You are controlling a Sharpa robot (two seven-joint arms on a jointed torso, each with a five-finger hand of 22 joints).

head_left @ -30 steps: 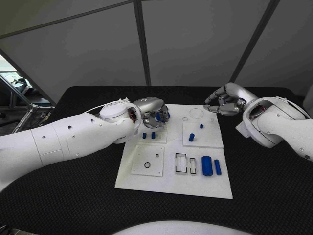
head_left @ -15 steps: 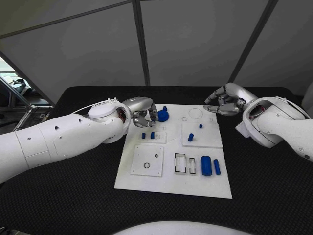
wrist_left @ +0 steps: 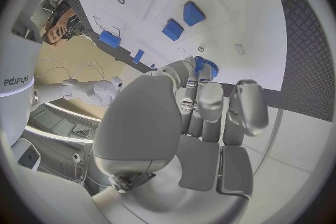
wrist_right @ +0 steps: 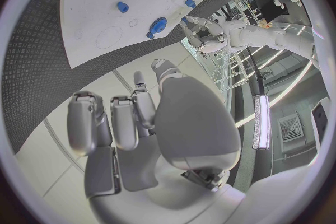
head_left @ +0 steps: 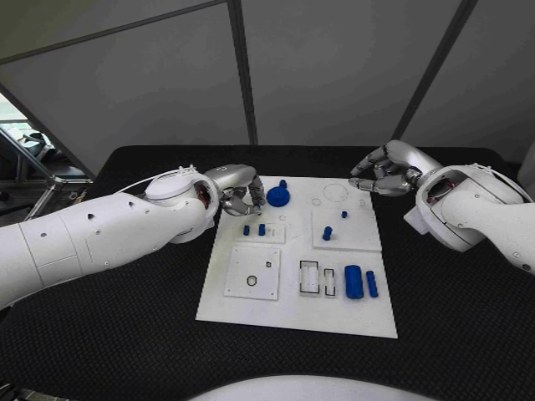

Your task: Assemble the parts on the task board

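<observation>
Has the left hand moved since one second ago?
Yes. The left hand drew back toward the task board's left far corner, uncovering the round blue part.

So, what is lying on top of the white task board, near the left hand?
On the task board, a round blue part sits at the far edge beside the left hand. Whether the fingers touch it is unclear. Two small blue pegs stand nearby.

task board (head_left: 294, 313): white, flat, mid-table | parts: blue round piece (head_left: 277, 197) far-left corner; two cylinders (head_left: 360, 282) near-right
</observation>
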